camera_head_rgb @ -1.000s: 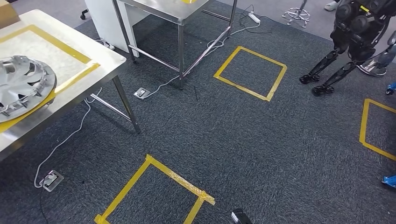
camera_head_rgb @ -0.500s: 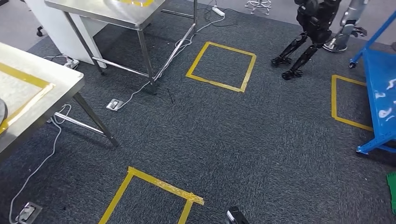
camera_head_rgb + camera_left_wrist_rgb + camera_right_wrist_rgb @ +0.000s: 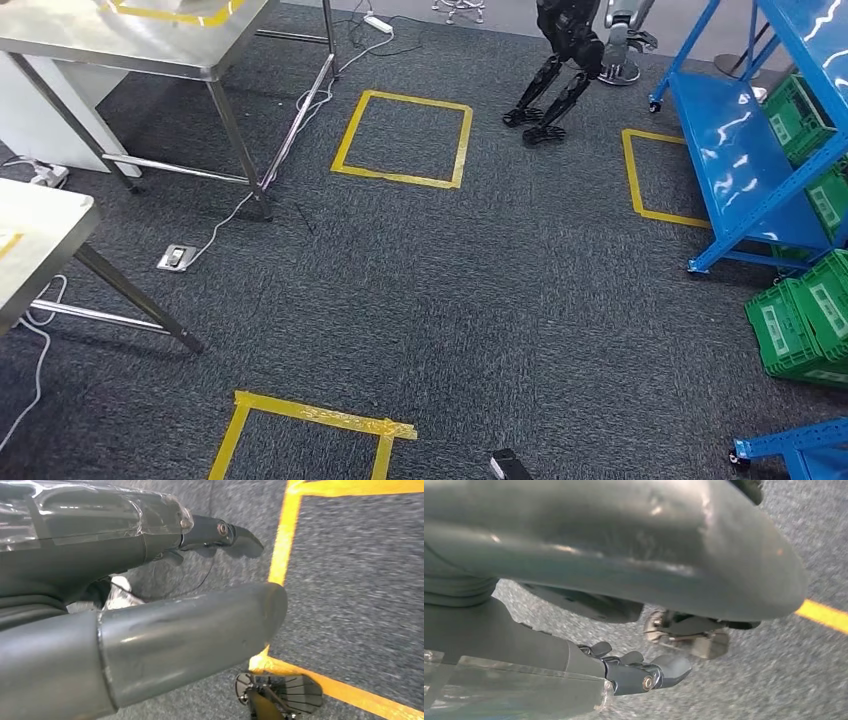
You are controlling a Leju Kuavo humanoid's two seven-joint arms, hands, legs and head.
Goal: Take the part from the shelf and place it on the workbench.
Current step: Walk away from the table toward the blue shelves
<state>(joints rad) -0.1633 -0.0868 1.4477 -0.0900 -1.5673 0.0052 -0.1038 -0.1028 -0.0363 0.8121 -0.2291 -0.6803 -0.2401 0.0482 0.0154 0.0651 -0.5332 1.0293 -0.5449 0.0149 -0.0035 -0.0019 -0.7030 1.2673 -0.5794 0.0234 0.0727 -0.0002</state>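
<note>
The left hand (image 3: 150, 580) hangs over the carpet (image 3: 480, 290), its thumb and fingers stretched out straight and apart with nothing between them, above the corner of a yellow tape square (image 3: 282, 545). The right hand (image 3: 624, 605) hangs the same way, thumb thick across the wrist view, dark fingers (image 3: 659, 675) extended below it and empty, with a strip of yellow tape (image 3: 824, 615) on the floor beyond.

In the head view a blue shelf (image 3: 740, 150) stands at the right, with green crates (image 3: 805, 325) on the floor beside it and more green crates (image 3: 800, 105) on its far side. I cannot make out the part on it. A steel workbench (image 3: 150, 45) stands at upper left, marked with yellow tape on top, and the corner of another bench (image 3: 40, 250) juts in at the left edge. Tape squares lie on the carpet between them, one (image 3: 403, 137) near the middle and one (image 3: 310, 435) close in front. Another dark humanoid's legs (image 3: 550, 85) stand at the top, near the shelf. A floor socket (image 3: 176, 257) with a white cable lies by the workbench legs.
</note>
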